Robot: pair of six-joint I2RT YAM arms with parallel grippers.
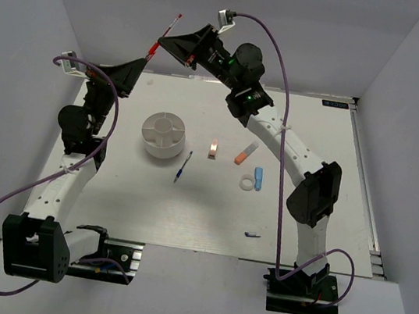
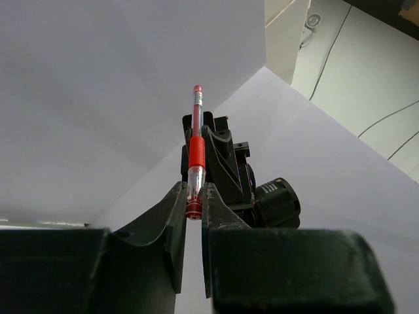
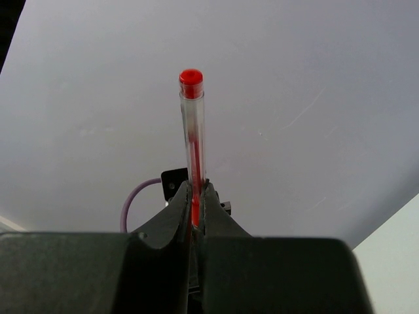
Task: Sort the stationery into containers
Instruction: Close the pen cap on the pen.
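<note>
The thin red pen [image 1: 167,32] is held in the air above the table's far left edge, tilted. My left gripper [image 1: 149,57] is shut on its lower end, seen in the left wrist view [image 2: 194,197] with the pen [image 2: 196,147] pointing away. My right gripper [image 1: 164,40] is shut on the pen's middle [image 3: 196,191], and the pen's upper part [image 3: 192,124] sticks out past its fingers. The round white divided tub [image 1: 164,136] stands on the table below. The blue pen [image 1: 183,166], tan clip [image 1: 213,149], orange-white stick [image 1: 246,153], white ring [image 1: 248,183] and light-blue eraser [image 1: 258,178] lie to its right.
A tiny blue cap [image 1: 252,234] lies near the table's front edge. White walls enclose the table on the left, back and right. The right arm reaches diagonally over the table's middle right.
</note>
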